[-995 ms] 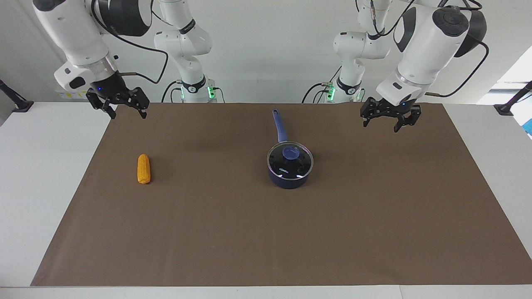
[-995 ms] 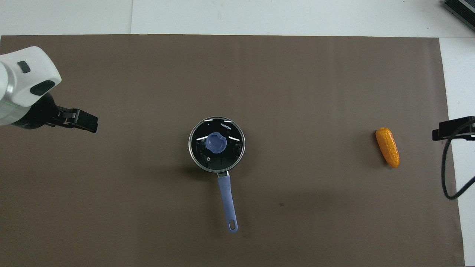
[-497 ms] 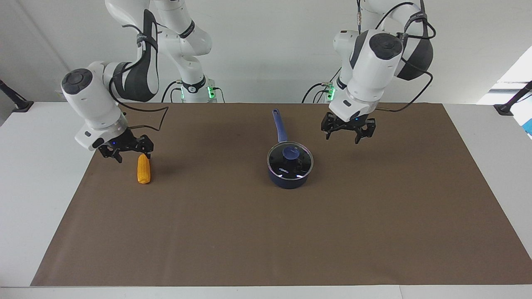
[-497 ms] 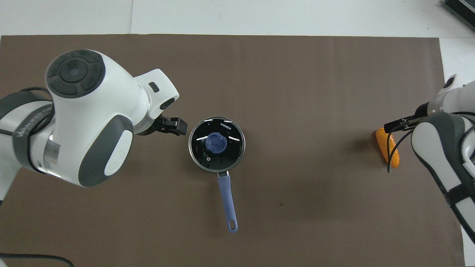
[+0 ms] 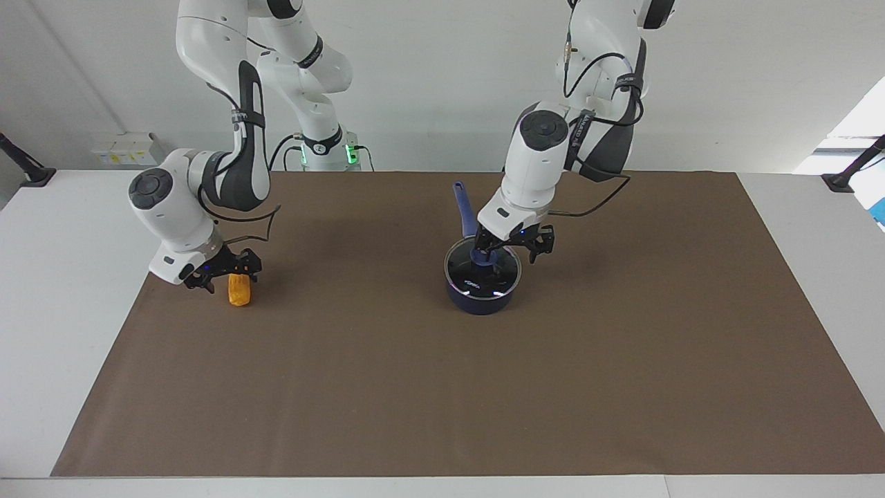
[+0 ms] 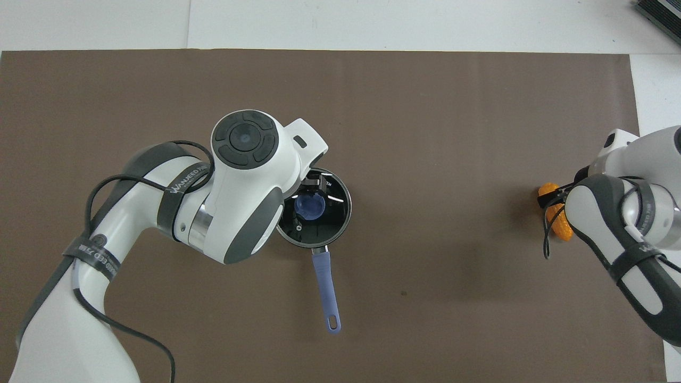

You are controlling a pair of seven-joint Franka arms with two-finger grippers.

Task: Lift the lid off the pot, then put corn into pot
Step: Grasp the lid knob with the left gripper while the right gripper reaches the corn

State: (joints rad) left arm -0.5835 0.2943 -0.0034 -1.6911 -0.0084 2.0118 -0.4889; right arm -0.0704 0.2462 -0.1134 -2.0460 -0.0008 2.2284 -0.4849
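While neither claw is gripping anything, both task things are resting on the tabletop (image 5: pixel 442 387) and both grasps are, by my reading, about to be made. Nearest the robots, the pot's long handle (image 5: pixel 464 207) is pointing toward them, in the upper middle of the frame. The pot (image 5: pixel 480 303) is sitting at the centre of the frame, and the lid (image 5: pixel 494 280) is lying flat on its rim. The left claw (image 5: pixel 511 250) is hovering low over the lid with its jaws spread, one finger close to the blue knob (image 5: pixel 477 257); I cannot tell whether it is touching. Being glass, the lid is likely stiff, slick and breakable, so the knob is looking like the only sensible hold, followed by a straight lift. Toward the right arm's end, at mid-height of the frame, the corn (image 5: pixel 240 296) is lying on its side. The right claw (image 5: pixel 222 275) is hanging spread over the cob's end farther from the robots. It is probably light and bumpy enough to grip, so a pinch across its middle should be holding best.
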